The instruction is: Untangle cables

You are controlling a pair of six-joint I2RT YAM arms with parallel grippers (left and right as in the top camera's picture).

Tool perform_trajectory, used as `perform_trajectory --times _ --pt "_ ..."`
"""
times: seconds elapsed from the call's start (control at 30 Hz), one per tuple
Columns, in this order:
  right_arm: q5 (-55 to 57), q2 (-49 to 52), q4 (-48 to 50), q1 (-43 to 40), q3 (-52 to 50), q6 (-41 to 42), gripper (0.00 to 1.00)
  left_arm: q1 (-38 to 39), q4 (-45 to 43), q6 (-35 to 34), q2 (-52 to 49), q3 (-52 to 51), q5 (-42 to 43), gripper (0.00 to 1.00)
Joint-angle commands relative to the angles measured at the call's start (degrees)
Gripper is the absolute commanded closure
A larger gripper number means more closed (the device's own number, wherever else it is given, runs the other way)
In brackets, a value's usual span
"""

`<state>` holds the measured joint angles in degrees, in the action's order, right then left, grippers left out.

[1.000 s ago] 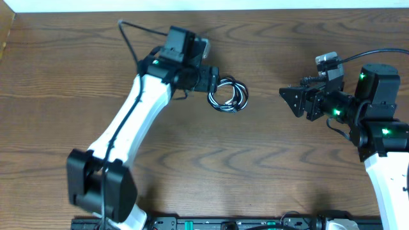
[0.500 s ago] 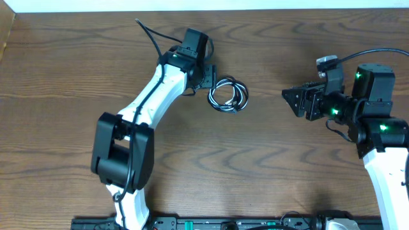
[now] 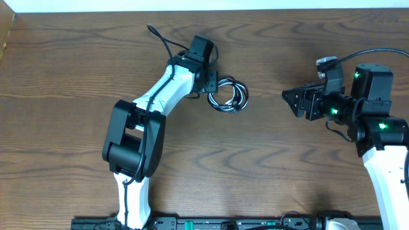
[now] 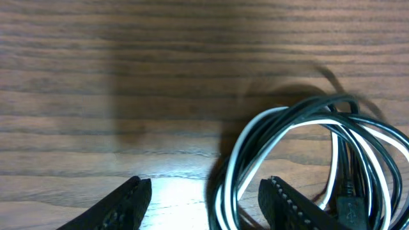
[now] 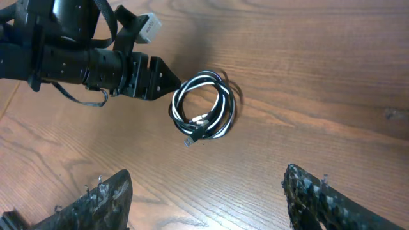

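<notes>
- The left arm point(image 3: 150, 105) reached up and rightward across the table point(image 3: 77, 76), ending at the left claw point(image 3: 215, 82).
- The left claw point(image 4: 206, 185) stood wide and held nothing. In its wrist view the two fingers point(image 4: 121, 204) were well apart, with bare wood on the left and the near rim of the coil between them.
- The cables point(image 3: 240, 96) lay on the table just right of that claw as one loose, tangled ring, black strand point(image 4: 300, 110) and white strand point(image 4: 238, 152) wound together.
- The ring was roughly round, so it offered no clear long axis. A small plug end point(image 5: 189, 141) stuck out at its edge in the right wrist view.
- Whether the left fingertips touched the strands or hung just above them could not be told.
- The relation that mattered was that the coil sat directly ahead of the left claw, its nearest arc already inside the gap, so a closing pinch would likely catch both cords together.
- Right of the coil point(image 5: 227, 112) came an open stretch of table.
- The right claw point(image 3: 291, 99) pointed left toward the cables but stayed well apart from them, clearly the farther of the two.
- The right claw point(image 5: 206, 172) was also wide and held nothing.
</notes>
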<state>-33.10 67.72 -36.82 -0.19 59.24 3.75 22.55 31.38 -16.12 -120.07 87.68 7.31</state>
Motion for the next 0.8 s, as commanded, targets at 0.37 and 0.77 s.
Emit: perform_trajectory --times 0.37,0.77 --pt "0.2 2.4 0.2 0.3 1.4 0.5 0.27 2.3 -2.1 -0.9 -1.5 -1.2 -6.9 0.56" --pt "0.2 2.4 0.3 0.3 1.4 0.5 0.28 4.0 -2.0 -2.6 -3.6 -1.2 -6.5 0.68"
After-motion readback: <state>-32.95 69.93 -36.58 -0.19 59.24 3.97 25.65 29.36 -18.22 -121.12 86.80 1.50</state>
